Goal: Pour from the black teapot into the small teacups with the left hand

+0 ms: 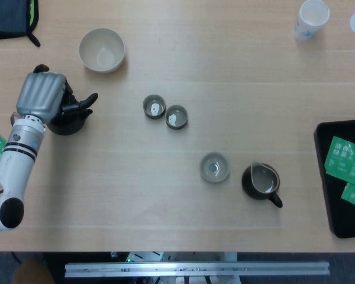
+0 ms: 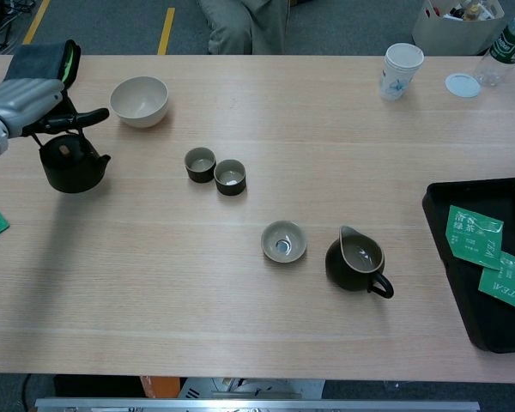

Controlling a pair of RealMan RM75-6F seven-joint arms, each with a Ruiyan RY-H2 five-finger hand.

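Note:
The black teapot (image 1: 70, 123) (image 2: 69, 168) is at the far left of the table. My left hand (image 1: 41, 96) (image 2: 26, 101) is over it and holds it by the top handle, one finger pointing right. Two small dark teacups (image 1: 154, 107) (image 1: 176, 116) stand side by side near the table's middle, well to the right of the pot; the chest view shows them as the left teacup (image 2: 200, 163) and the right teacup (image 2: 230, 176). My right hand is in neither view.
A pale bowl (image 1: 102, 50) (image 2: 139, 100) stands just behind the teapot. A pale shallow cup (image 2: 283, 241) and a dark pitcher (image 2: 356, 260) sit front of centre. A black tray (image 2: 472, 193) with green packets is at the right, a paper cup (image 2: 401, 70) at the back right, and a dark cloth (image 2: 39, 64) at the back left.

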